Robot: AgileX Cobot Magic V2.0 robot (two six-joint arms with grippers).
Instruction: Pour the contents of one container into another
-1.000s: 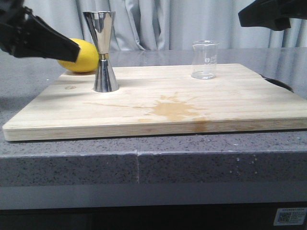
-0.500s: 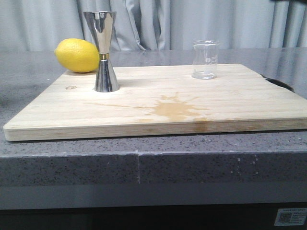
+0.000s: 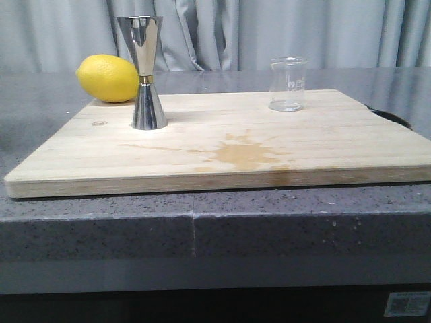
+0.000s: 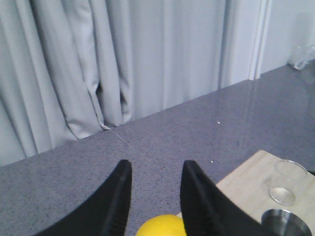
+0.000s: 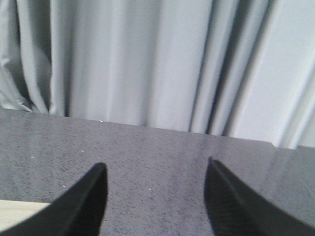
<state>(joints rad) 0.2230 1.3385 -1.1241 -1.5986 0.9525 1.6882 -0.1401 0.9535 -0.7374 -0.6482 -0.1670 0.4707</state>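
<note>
The clear glass beaker [image 3: 288,84] stands upright at the back right of the wooden board [image 3: 222,161]; it also shows small in the left wrist view [image 4: 288,182]. The steel jigger [image 3: 144,72] with a gold band stands at the back left of the board, and its rim [image 4: 286,222] shows in the left wrist view. Neither arm appears in the front view. My left gripper [image 4: 155,169] is open and empty, high above the lemon. My right gripper [image 5: 156,169] is wide open over bare countertop, holding nothing.
A yellow lemon [image 3: 108,78] lies on the grey countertop [image 3: 40,114] behind the board's left corner, close to the jigger. A tan stain [image 3: 242,151] marks the board's middle. A dark round object [image 3: 390,118] lies by the board's right edge. Grey curtains hang behind.
Both arms have lifted out of the front view: a second ago the left one covered part of the lemon and the right one showed at the top right. Beaker and jigger have not moved.
</note>
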